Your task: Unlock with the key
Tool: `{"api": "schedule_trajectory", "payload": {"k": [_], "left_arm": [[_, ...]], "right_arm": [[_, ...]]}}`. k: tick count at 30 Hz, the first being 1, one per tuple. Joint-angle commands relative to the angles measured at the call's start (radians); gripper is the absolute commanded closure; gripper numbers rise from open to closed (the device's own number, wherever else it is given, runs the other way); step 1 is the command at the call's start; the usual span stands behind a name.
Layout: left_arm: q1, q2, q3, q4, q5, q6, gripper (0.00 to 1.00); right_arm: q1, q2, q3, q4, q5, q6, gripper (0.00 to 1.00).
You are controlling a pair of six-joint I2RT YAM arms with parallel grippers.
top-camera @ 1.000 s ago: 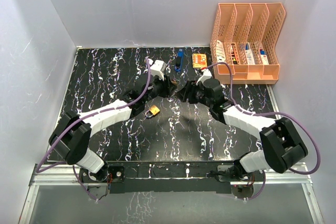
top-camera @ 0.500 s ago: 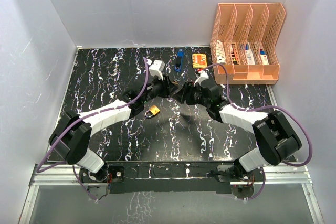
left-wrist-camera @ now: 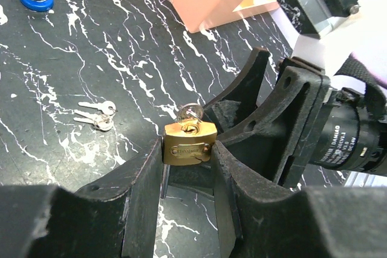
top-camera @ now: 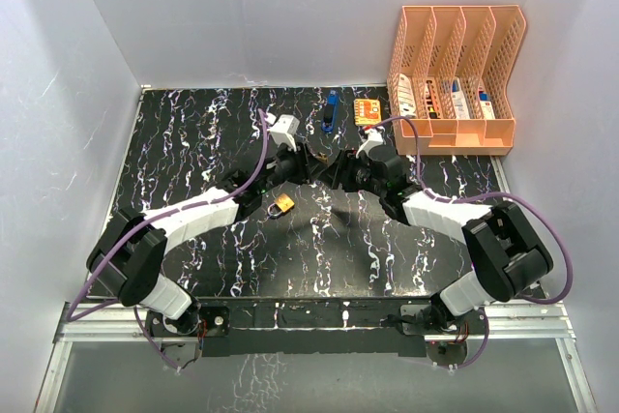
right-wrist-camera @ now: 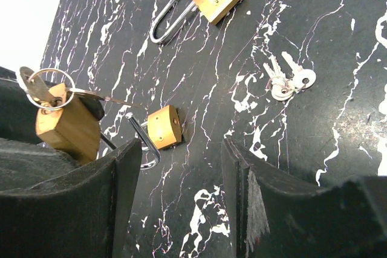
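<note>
Item: small brass padlock (left-wrist-camera: 189, 142), silver key (left-wrist-camera: 191, 113) seated in its end, clamped in my left end effector (left-wrist-camera: 186, 167), left of the peach plastic file rack (top-camera: 455, 74). My right end effector (right-wrist-camera: 178, 167): partly open, just beside that padlock, nothing between its fingers.

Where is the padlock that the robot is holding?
Centre of the left wrist view: the padlock sits clamped in the left gripper, open right gripper beside it.
</note>
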Motion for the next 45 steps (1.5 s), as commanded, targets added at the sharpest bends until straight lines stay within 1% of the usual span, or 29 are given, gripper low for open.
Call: {"api": "schedule_trajectory", "payload": {"k": [1, 8, 14, 21, 32, 45], "left_arm": [[0.01, -0.07, -0.008, 0.069, 0.036, -0.027, 1.0], [0.027, -0.071, -0.006, 0.049, 0.023, -0.033, 1.0], [0.042, -0.073, -0.006, 0.039, 0.017, -0.046, 1.0], [0.044, -0.057, 0.012, 0.036, 0.044, -0.077, 1.0], [0.044, -0.027, 0.024, 0.054, 0.092, -0.126, 1.0], [0.044, 0.013, 0.031, 0.095, 0.121, -0.161, 1.0]], "right_arm": [[-0.004, 0.003, 0.051, 0.069, -0.005, -0.008, 0.47], [-0.006, -0.048, 0.038, 0.048, 0.015, -0.008, 0.46], [-0.006, -0.094, 0.054, -0.048, 0.075, -0.039, 0.46], [-0.006, -0.069, 0.078, -0.09, 0.113, -0.062, 0.46], [-0.005, 0.011, 0.117, -0.064, 0.065, -0.062, 0.46], [-0.005, 0.043, 0.135, -0.032, 0.001, -0.031, 0.46]]}}
